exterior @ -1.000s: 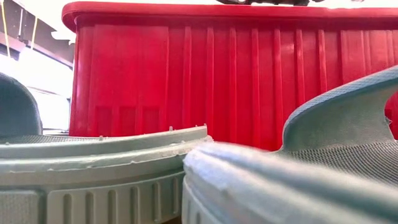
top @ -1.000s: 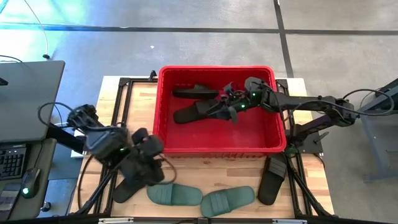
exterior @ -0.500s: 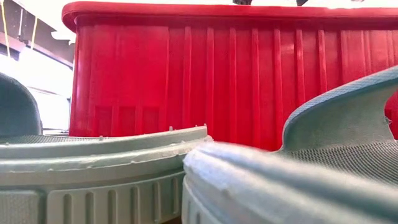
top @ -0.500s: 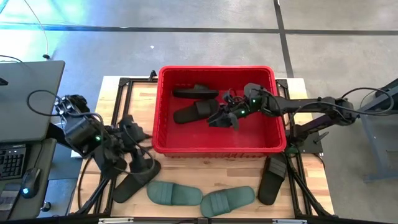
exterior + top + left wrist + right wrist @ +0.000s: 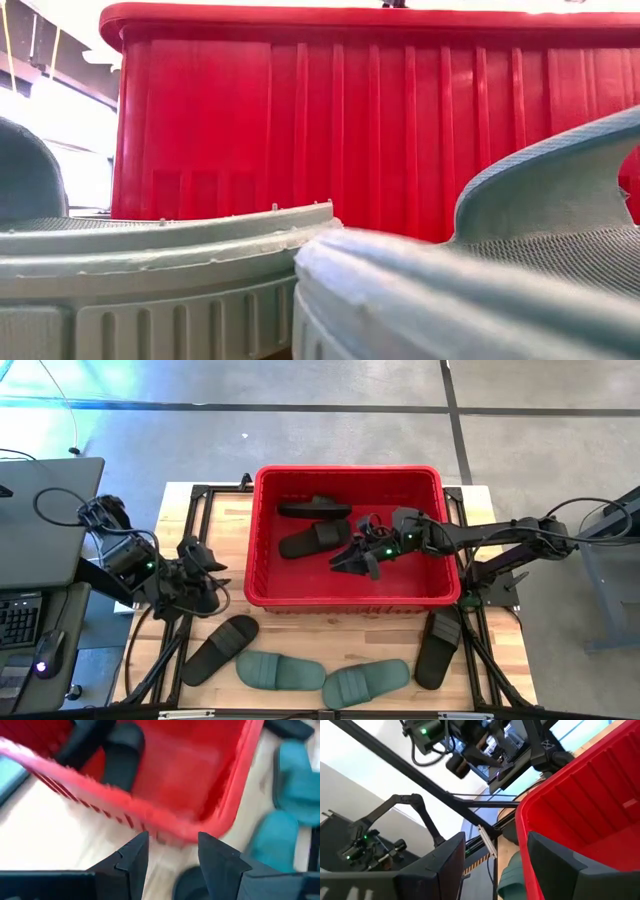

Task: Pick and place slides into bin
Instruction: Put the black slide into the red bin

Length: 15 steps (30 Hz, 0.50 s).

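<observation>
The red bin [image 5: 258, 540] stands at the table's far middle with two black slides inside, one by the far wall [image 5: 313, 508] and one below it [image 5: 312, 540]. My right gripper [image 5: 352, 558] is open and empty inside the bin, beside the second slide; its wrist view [image 5: 495, 865] looks at the bin's wall [image 5: 580, 820]. My left gripper [image 5: 205, 572] is open and empty, left of the bin [image 5: 200, 780] and above a black slide [image 5: 220, 648] lying flat on the table. Two green slides [image 5: 280, 672] [image 5: 365, 682] lie near the front edge, and a black slide [image 5: 437, 645] lies at the right.
A desk with a keyboard [image 5: 20, 620] stands left of the table. The table's black frame rails [image 5: 200, 520] run beside the bin. The low view is filled by the two green slides [image 5: 160, 280] [image 5: 480, 290] and the bin's near wall [image 5: 350, 120].
My left gripper has drawn back from over the black slide toward the table's left and far edges, leaving the slide flat on the table. My right gripper has moved inside the bin toward its near wall.
</observation>
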Tool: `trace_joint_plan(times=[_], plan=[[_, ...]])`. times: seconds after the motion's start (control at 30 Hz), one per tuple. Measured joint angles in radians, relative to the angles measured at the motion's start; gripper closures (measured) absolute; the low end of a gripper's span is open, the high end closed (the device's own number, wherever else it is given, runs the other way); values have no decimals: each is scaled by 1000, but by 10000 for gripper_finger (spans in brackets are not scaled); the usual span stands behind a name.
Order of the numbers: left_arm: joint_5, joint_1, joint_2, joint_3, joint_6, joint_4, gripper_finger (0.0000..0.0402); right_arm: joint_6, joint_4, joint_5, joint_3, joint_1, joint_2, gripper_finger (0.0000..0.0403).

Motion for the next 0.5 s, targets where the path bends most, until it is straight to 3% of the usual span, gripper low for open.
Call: trace_joint_plan(times=[0.27, 0.4, 0.5], plan=[[216, 0, -107, -189, -25, 34, 247, -8, -2, 33, 0, 0, 0, 198], [265, 0, -140, -273, -80, 155, 247, -8, -8, 33, 0, 0, 0, 199], [334, 0, -143, -331, -14, 239, 247, -27, -9, 33, 0, 0, 0, 199]])
